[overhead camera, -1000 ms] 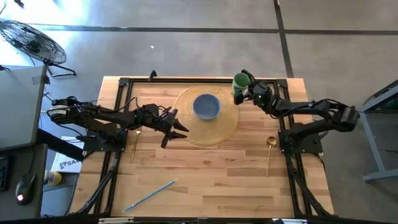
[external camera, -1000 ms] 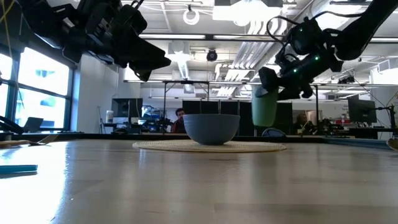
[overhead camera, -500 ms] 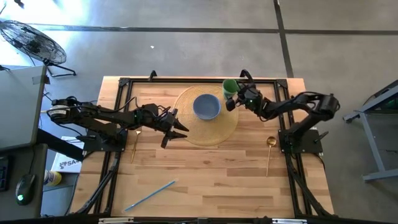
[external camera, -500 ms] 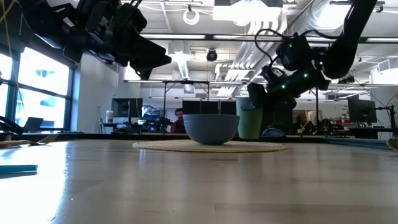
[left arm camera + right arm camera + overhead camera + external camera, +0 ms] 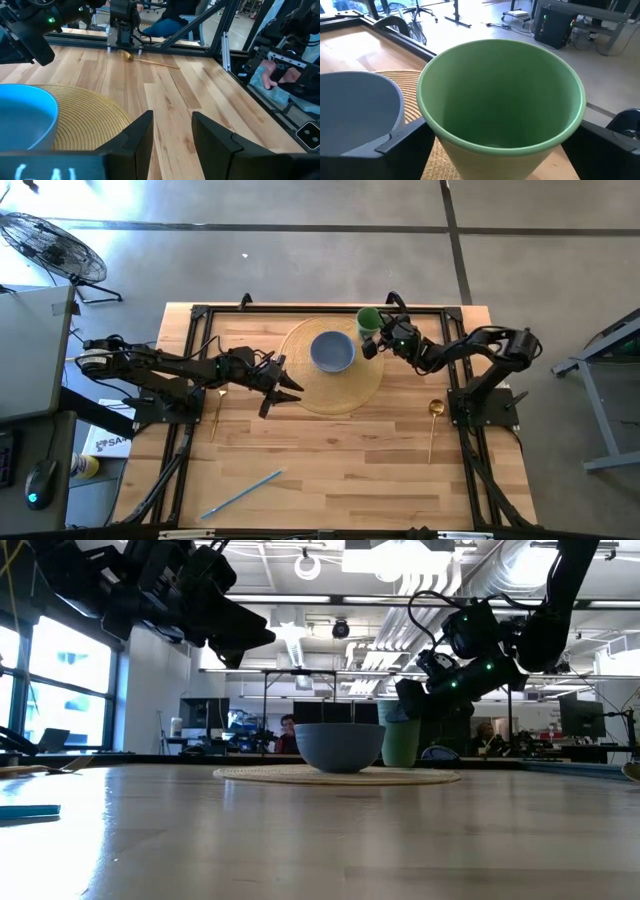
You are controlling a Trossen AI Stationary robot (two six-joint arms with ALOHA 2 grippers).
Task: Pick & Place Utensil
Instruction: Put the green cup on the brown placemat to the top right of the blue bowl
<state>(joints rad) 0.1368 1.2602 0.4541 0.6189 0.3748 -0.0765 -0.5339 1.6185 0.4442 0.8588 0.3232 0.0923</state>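
A green cup (image 5: 367, 319) stands upright at the far right rim of a round woven mat (image 5: 362, 386), beside a blue bowl (image 5: 332, 351) in the mat's middle. My right gripper (image 5: 380, 335) reaches in from the table's right and is opening around the cup (image 5: 500, 100). My left gripper (image 5: 288, 389) hovers open above the mat's left edge, holding nothing; its wrist view shows the bowl (image 5: 22, 117) and open fingers (image 5: 137, 137). One gold spoon (image 5: 433, 427) lies on the right of the table, another gold utensil (image 5: 217, 408) on the left, and a blue utensil (image 5: 240, 495) near the front. My right gripper is letting go of the green cup's outer wall (image 5: 437, 137) just below the rim, one finger (image 5: 402, 145) on each side. The fingers come level to slightly slanting down from the table's right. The cup is upright, and its base (image 5: 400, 762) appears to sit at mat level.
Black frame rails (image 5: 330, 308) run along the table's far edge and both sides. Bare wood (image 5: 340, 470) spreads across the near half between the utensils. People and desks show in the room beyond the far edge.
My right gripper has carried the green cup a little toward the table's left and lowered it until its base reached mat level. The cup stayed upright. The left arm has kept still.
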